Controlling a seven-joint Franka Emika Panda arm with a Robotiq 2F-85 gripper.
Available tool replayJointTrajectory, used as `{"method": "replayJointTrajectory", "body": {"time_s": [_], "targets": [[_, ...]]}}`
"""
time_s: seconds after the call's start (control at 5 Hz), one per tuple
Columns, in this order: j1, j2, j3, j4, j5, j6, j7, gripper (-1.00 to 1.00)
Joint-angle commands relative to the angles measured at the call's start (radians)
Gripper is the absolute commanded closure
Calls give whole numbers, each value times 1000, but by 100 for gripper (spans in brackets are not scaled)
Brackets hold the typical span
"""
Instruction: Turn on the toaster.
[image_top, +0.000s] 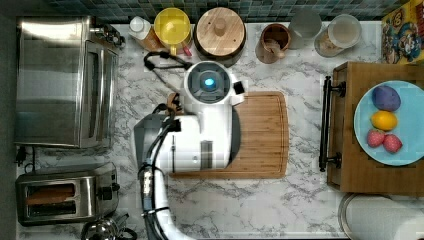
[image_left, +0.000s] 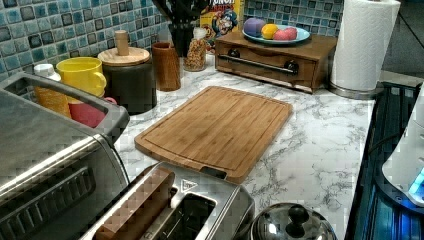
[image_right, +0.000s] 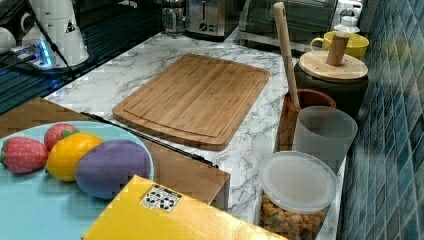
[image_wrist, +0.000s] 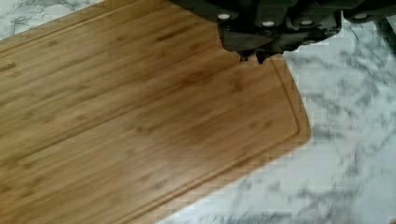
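Gripper (image_wrist: 252, 57) fingertips together, above cutting board (image_wrist: 140, 116); toaster (image_top: 65, 194) lever partly hidden.

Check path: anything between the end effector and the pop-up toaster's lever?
Nothing visible blocks it. The end effector hangs over the bamboo cutting board; the pop-up toaster sits at the top view's lower left, across bare marble. A kettle lid lies beside it, off the line.
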Motion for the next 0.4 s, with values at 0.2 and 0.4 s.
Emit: {"method": "replayJointTrajectory", "body": {"time_s": [0.2,0.4], "targets": [[109,-79,179,-111,60,84,-103,100],[143,-161,228,-157,83,60,-84,100]]}}
